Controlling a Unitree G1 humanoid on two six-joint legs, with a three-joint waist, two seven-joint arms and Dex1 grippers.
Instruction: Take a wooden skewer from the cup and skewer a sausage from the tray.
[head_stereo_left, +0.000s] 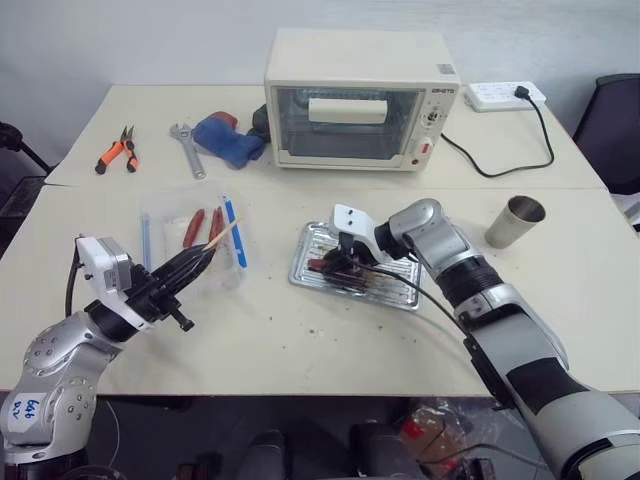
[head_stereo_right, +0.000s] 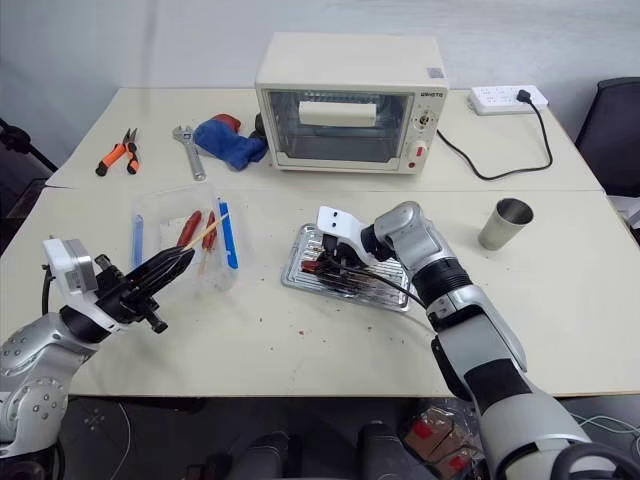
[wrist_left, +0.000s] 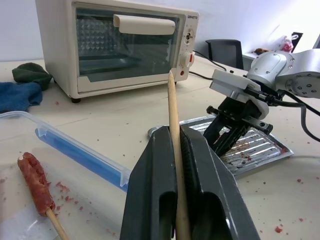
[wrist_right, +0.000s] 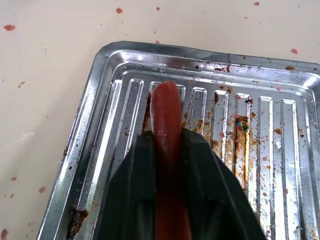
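Observation:
My left gripper (wrist_left: 176, 136) is shut on the wooden skewer (wrist_left: 173, 107), whose pale tip rises past the fingers; it hovers above the table's front left (head_stereo_left: 203, 257). The silver tray (head_stereo_left: 402, 276) lies in the middle of the table. Over it my right gripper (wrist_right: 168, 136) points down with its fingers closed on either side of the dark red sausage (wrist_right: 165, 102), which lies lengthwise on the ridged tray bottom (wrist_right: 115, 105). The grey-beige cup (head_stereo_left: 515, 222) stands upright to the right of the tray, apart from both grippers.
A clear plastic box (head_stereo_left: 165, 215) with blue strips and two red sausages on sticks lies beside my left gripper. At the back stand a toaster oven (head_stereo_left: 355, 100), a blue cloth (head_stereo_left: 228, 140), a wrench (head_stereo_left: 187, 148), orange pliers (head_stereo_left: 118, 150) and a power strip (head_stereo_left: 503, 95).

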